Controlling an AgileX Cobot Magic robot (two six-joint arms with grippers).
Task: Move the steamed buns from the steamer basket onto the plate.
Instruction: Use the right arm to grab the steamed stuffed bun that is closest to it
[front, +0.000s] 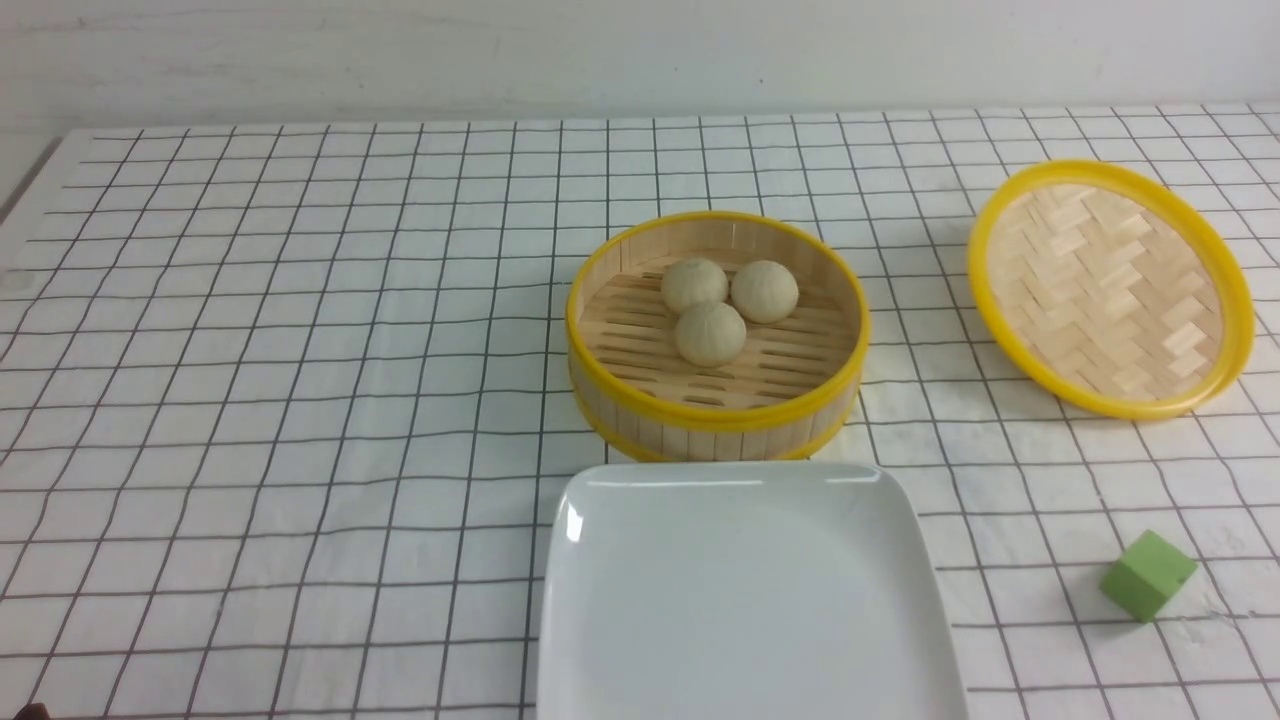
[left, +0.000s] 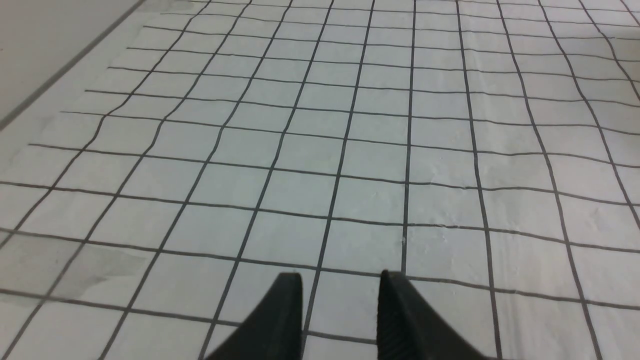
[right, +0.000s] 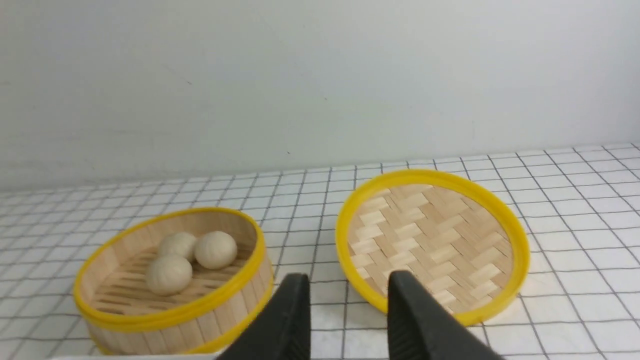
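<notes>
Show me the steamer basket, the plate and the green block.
steamer basket (front: 715, 420), front view, near side of its yellow rim
plate (front: 740, 600), front view, bare middle
green block (front: 1148, 575), front view, its front face

Cut off at lower edge, front view: near side of plate (front: 745, 590). Hidden behind right hand (right: 348, 280) fingers: part of steamer basket (right: 165, 330) wall and lid (right: 435, 240) rim.

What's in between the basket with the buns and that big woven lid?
Only checked tablecloth. In the front view, the stretch between the steamer basket and the lid is bare.
</notes>
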